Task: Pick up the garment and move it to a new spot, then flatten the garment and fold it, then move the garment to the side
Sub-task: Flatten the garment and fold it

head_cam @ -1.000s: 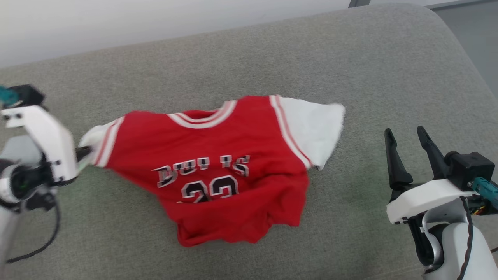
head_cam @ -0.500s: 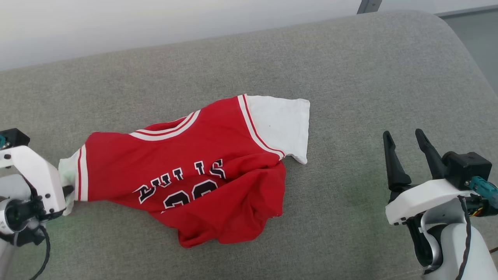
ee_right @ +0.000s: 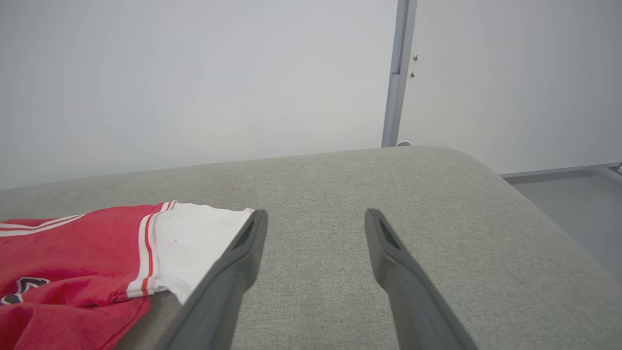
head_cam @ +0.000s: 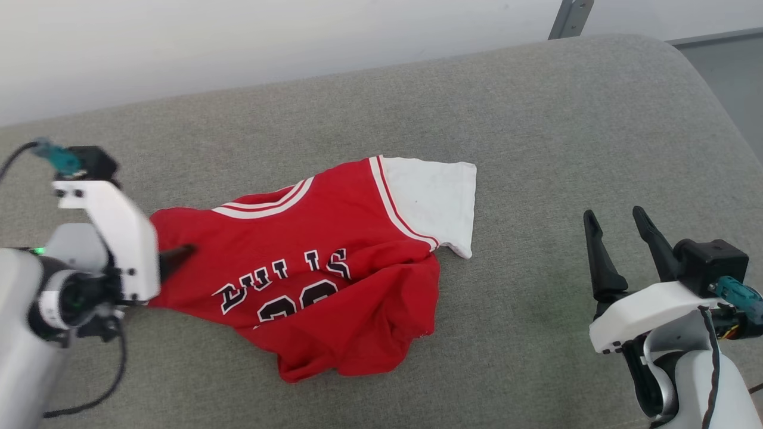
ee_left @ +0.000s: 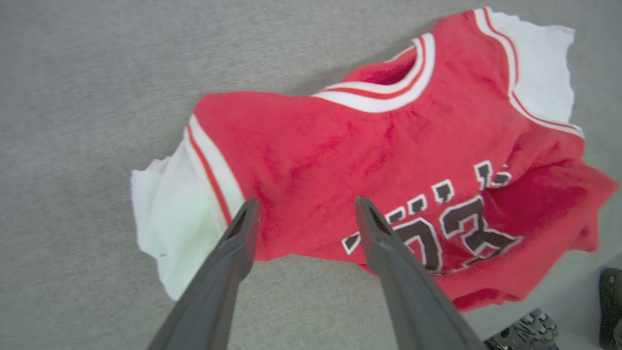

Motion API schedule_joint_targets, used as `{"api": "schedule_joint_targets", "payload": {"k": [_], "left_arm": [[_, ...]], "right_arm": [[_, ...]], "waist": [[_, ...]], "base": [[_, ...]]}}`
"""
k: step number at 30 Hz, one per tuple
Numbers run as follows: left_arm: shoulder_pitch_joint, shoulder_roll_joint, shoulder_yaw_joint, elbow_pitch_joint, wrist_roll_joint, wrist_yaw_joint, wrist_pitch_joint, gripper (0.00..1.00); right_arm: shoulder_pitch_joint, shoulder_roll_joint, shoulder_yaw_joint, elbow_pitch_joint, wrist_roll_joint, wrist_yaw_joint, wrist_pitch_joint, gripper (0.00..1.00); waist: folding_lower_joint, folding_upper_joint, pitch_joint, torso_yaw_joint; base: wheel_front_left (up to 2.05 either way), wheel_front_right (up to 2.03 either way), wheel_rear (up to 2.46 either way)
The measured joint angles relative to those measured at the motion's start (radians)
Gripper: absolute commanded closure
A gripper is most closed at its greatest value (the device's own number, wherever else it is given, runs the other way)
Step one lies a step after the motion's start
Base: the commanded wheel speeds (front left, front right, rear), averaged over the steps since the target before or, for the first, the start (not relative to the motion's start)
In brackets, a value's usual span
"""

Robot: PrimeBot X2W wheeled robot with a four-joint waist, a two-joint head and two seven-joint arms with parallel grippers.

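Lying rumpled on the grey cushion (head_cam: 536, 119), the garment (head_cam: 322, 262) is shown chest lettering up.
The left gripper (ee_left: 306, 206) is held over its red shoulder, just beside one white sleeve (ee_left: 170, 218), jaws spread with nothing pinched; whether the tips touch the cloth cannot be told. The right gripper (head_cam: 614, 213) is held well apart from it, above bare cushion, jaws likewise spread.
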Motion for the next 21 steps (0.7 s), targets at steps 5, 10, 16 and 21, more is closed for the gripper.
{"api": "schedule_joint_targets", "payload": {"k": [5,10,16,21], "left_arm": [[0.013,-0.054,-0.049,-0.140,-0.048,0.035,0.108,0.00],[0.041,-0.071,-0.093,-0.201,-0.058,0.052,0.156,0.00],[0.063,-0.072,-0.136,-0.148,-0.015,0.042,0.135,0.00],[0.060,-0.097,-0.182,-0.042,0.071,-0.003,0.050,0.00]], "right_arm": [[0.000,0.000,0.006,-0.006,0.006,0.000,0.007,0.00],[-0.002,0.000,0.009,-0.008,0.014,0.000,0.006,0.00],[-0.019,0.000,0.025,-0.007,0.028,0.000,-0.002,0.00],[-0.037,0.000,0.035,0.002,0.038,0.000,-0.012,0.00]], "waist": [[0.0001,0.0000,0.006,-0.013],[0.0000,0.0000,0.025,-0.032],[0.0001,0.0000,0.053,-0.055],[0.0001,0.0000,0.082,-0.077]], "base": [[0.00,0.00,0.00],[0.00,0.00,0.00],[0.00,0.00,0.00],[0.00,0.00,0.00]]}}
